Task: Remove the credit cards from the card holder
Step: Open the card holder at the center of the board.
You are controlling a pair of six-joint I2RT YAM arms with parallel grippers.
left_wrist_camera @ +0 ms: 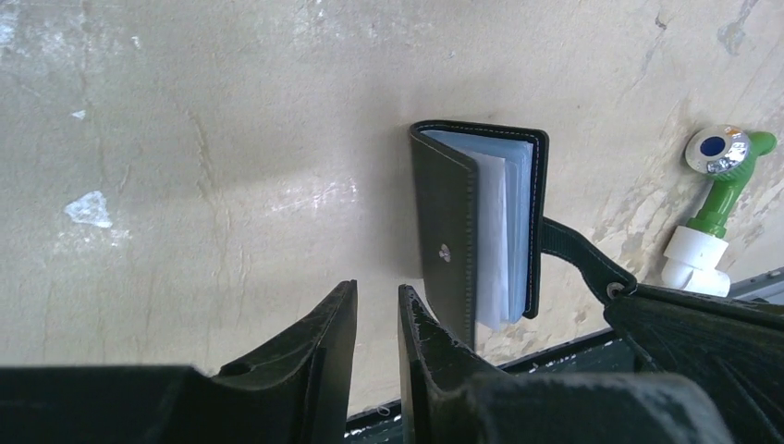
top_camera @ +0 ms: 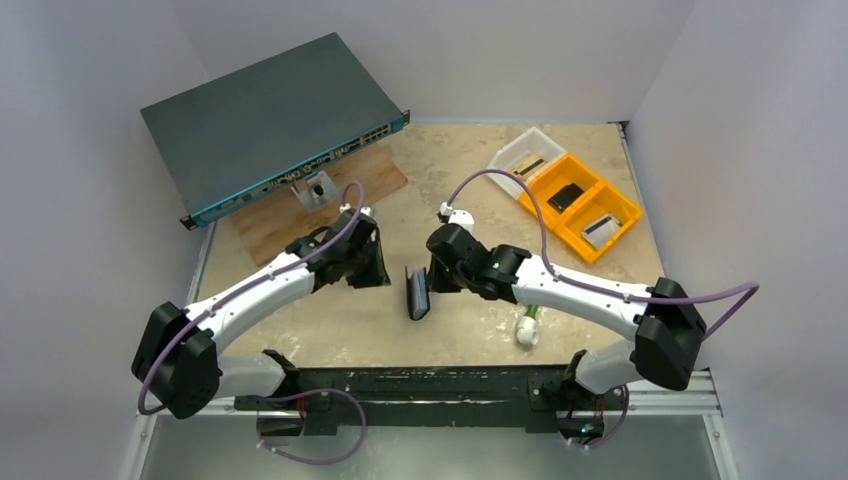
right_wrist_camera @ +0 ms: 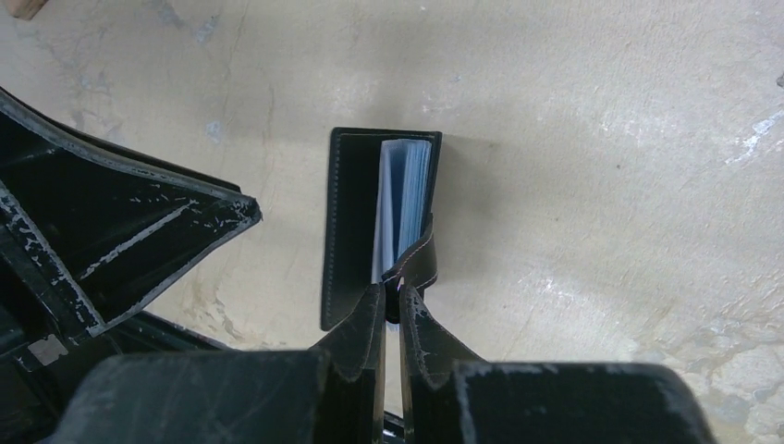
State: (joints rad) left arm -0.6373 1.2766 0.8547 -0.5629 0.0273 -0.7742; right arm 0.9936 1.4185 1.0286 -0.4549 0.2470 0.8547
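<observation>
Card holder [top_camera: 418, 293] stands on edge at mid-table, between both grippers.
Its long axis runs near-to-far. Pale blue credit cards [right_wrist_camera: 404, 199] sit inside, open side facing the right gripper [right_wrist_camera: 392, 301], which pinches its strap [left_wrist_camera: 573, 248]. The left gripper [left_wrist_camera: 377, 305] is just beside it, fingers barely parted, empty. Bare table [top_camera: 470, 160] lies beyond, and an orange tray [top_camera: 612, 232] stands well apart.

Card holder [top_camera: 418, 293], small black stitched folding wallet, standing on edge near the middle of the beige tabletop [top_camera: 480, 160], covers parted in a narrow V, tiny silvery snap [left_wrist_camera: 445, 248] on one outer face, credit cards [left_wrist_camera: 507, 231] pale blue-grey, upright between the covers, edges exposed.
</observation>
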